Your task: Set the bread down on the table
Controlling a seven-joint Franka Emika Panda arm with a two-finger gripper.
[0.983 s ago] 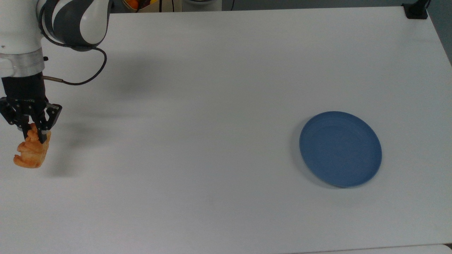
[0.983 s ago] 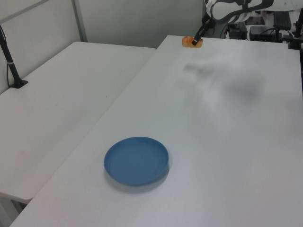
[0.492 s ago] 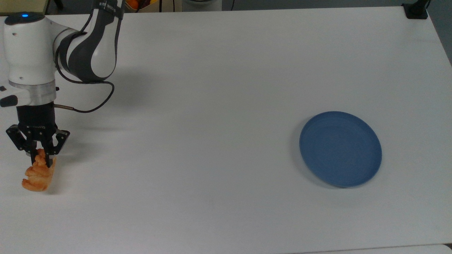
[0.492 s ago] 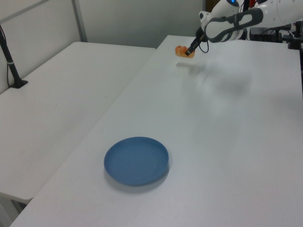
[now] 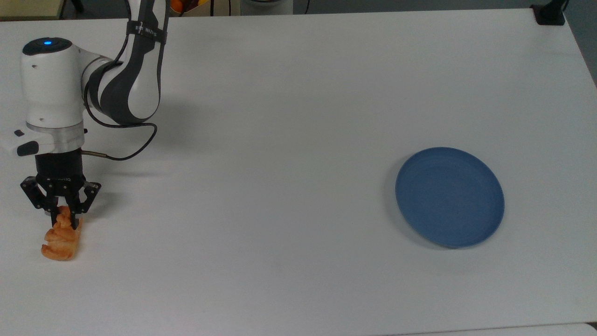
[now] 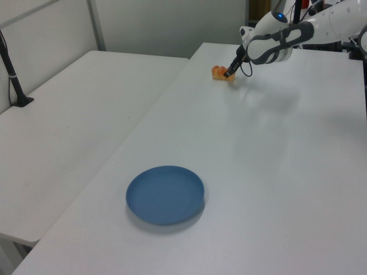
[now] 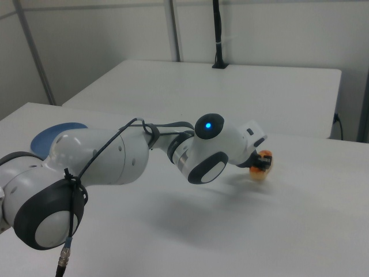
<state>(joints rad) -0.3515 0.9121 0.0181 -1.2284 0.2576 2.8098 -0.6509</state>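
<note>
Bread [image 5: 60, 240] sits at the far left of the top view, near the table's [image 5: 298, 116] left edge, with its lower end down at the white surface and its upper end pinched between the two black fingers of the gripper [image 5: 62, 215]. One piece of bread, one gripper, one arm [image 5: 93, 79], one blue plate [image 5: 449, 196]: that is the whole count on this table. The gripper slants down from the white and grey arm, and its fingers are closed on the top of the bread. A single black cable [image 5: 126, 140] loops from the wrist back to the arm's body. In the left view the bread [image 6: 219, 73] is a small orange lump at the table's far edge, with the gripper [image 6: 228, 73] against its right side, and the plate [image 6: 165, 194] lies well apart from it in the foreground. In the right view the bread [image 7: 259, 157] shows as an orange shape just past the wrist, low over the table [image 7: 230, 231], and the plate [image 7: 49, 136] peeks out behind the arm at the right view's left. A second white table [image 6: 74, 120] stands beside the first in the left view
</note>
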